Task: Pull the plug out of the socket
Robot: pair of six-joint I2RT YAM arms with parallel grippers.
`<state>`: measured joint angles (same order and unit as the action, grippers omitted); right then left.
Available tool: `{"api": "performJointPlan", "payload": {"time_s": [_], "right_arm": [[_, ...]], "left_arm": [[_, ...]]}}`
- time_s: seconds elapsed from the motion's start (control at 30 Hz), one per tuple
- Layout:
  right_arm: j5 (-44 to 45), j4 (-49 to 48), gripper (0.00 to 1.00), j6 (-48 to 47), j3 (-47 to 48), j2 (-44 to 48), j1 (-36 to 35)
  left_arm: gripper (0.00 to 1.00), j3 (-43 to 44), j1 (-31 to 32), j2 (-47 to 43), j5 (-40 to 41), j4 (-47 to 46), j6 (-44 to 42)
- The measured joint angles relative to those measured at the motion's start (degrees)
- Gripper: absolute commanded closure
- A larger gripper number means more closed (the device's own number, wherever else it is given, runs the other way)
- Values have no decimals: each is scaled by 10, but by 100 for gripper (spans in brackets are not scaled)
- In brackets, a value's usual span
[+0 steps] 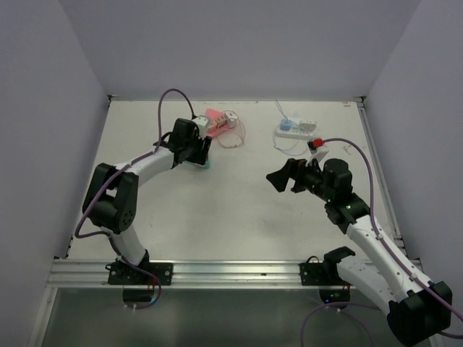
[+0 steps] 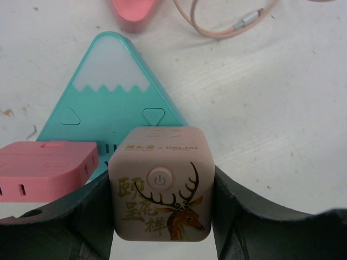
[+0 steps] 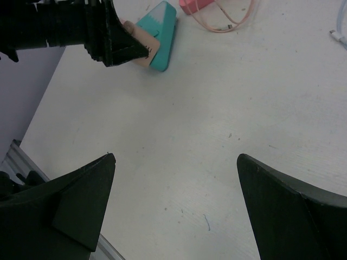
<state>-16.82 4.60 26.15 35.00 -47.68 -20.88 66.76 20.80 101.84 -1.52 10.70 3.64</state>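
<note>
Left wrist view, from the tool outward: left gripper (image 2: 160, 201) clamped on the cube plug (image 2: 158, 179), with one dark finger (image 2: 81, 216) pressed on each side face and the lower ends of both cut off by the frame edge. On the front face of the cube a round power button and a deer drawing with gold characters, not readable for me. Directly behind the cube, and seeming to touch it, the teal socket (image 2: 116, 97), shaped as a mountain with a white top, lying flat on the table (image 2: 287, 119). Contact side hidden by the cube; pins in or out, cannot tell. At left a pink block (image 2: 46, 169), just beside the cube, cut off at the frame edge. Further back a pink cable (image 2: 217, 27) with a metal tip, only partly visible. Right wrist view: right gripper (image 3: 176, 162) with fingers wide apart, holding nothing, over bare table, well apart from the socket. Top external view: white power strip (image 1: 295, 129) near the far edge, details hard to make out.
</note>
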Motion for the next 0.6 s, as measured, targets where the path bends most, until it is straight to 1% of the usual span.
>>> {"api": "performJointPlan", "payload": {"time_s": [0.07, 0.13, 0.3, 0.33, 0.37, 0.53, 0.6], "right_arm": [[-5, 0, 1, 12, 0, -7, 0], [-5, 0, 1, 24, 0, -14, 0], [-5, -1, 1, 57, -3, -31, -2], [-5, -1, 1, 66, -4, -36, -2], [-7, -2, 1, 74, -4, -42, -3], [-7, -4, 1, 114, -5, -88, -11], [-7, -5, 1, 129, -5, -105, -15]], "left_arm": [[88, -39, 9, -37, -9, -9, 17], [93, -73, 19, -70, -17, -17, 34], [95, -153, 38, -162, -64, -51, 85], [98, -169, 40, -183, -74, -62, 94], [99, -185, 41, -205, -83, -73, 99], [100, -263, 53, -312, -133, -142, 136], [100, -285, 59, -342, -153, -161, 149]]}}
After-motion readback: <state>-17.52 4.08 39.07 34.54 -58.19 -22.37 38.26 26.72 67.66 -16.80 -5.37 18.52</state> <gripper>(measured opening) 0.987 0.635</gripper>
